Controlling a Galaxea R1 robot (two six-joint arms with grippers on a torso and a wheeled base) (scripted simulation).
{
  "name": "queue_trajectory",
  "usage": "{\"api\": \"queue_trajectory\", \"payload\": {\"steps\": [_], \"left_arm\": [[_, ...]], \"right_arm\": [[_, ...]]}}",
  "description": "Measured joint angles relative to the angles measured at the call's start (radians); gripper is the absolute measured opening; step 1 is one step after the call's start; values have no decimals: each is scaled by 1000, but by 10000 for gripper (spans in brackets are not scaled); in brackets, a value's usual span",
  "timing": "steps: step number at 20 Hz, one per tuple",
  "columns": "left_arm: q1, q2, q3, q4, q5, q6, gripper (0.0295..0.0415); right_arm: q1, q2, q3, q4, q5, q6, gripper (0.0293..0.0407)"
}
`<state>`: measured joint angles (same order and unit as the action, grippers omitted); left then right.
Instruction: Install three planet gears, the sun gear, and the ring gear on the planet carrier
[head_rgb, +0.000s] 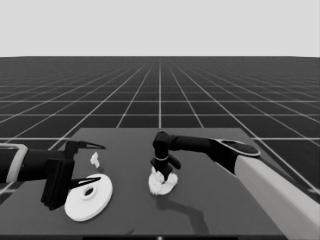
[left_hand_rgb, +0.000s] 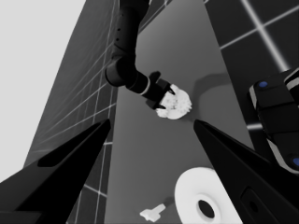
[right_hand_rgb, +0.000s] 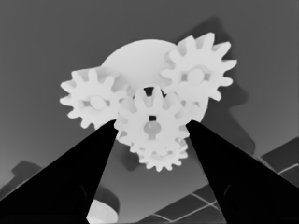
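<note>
gears (right_hand_rgb: 149, 126) on smaller round part (right_hand_rgb: 135, 60)

No words, letters, numbers, brand names or signs can be read in any of the pictures.
</note>
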<state>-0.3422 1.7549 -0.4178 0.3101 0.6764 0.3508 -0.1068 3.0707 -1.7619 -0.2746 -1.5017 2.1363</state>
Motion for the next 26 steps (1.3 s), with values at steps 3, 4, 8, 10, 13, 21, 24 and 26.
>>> {"api": "queue_trajectory", "payload": {"steps": [3,4,8,10,13,21,24,26], "left_arm": [[0,0,0,0,0,0,385],[0,0,0,0,0,0,385],[0,0,0,0,0,0,385],[0,0,0,0,0,0,385],[0,0,0,0,0,0,385],[0,0,0,0,0,0,385],[0,0,0,0,0,0,385],[0,0,0,0,0,0,385]], "right_arm": [[0,0,0,0,0,31,309],[0,0,0,0,0,42,309],[0,0,0,0,0,84,309],[0,0,0,0,0,105,309],[0,0,0,0,0,136,309],[0,0,0,0,0,220,309],[0,0,0,0,0,232,380],[0,0,0,0,0,234,384]]}}
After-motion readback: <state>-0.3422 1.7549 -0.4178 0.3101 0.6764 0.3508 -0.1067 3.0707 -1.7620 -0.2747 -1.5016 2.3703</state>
